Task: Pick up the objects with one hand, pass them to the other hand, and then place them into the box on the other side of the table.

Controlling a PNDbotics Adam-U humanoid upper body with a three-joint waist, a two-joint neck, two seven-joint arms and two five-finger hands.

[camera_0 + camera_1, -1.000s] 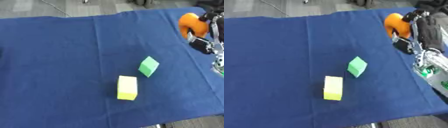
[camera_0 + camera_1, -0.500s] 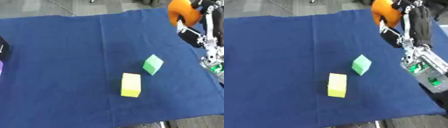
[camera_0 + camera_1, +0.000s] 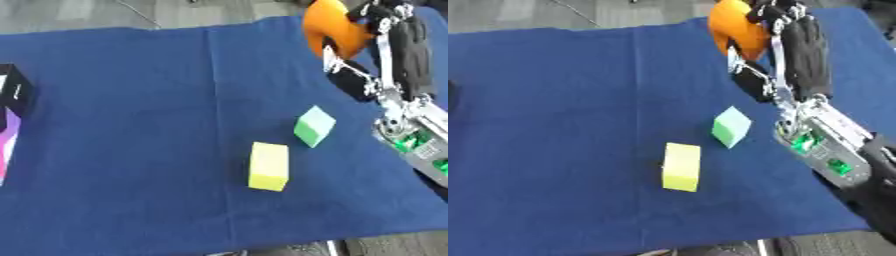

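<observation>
An orange object (image 3: 331, 26), rounded and smooth, sits in the right hand (image 3: 385, 45) up near the far right of the blue cloth (image 3: 131, 125), the dark fingers (image 3: 409, 40) curled round its side. In the left eye view a green block (image 3: 313, 125) lies on the cloth below that hand, turned at an angle, and a yellow block (image 3: 268, 166) lies just beside the green block, nearer the front edge and a little to the left. Well to the left of the green block, at the cloth's left edge, stands a box (image 3: 10, 115) with a black top and a purple and pink side.

In the right eye view the same hand's forearm runs down past the right of the green block, with green lights on a silver wrist section (image 3: 820, 145). The left hand shows in neither view.
</observation>
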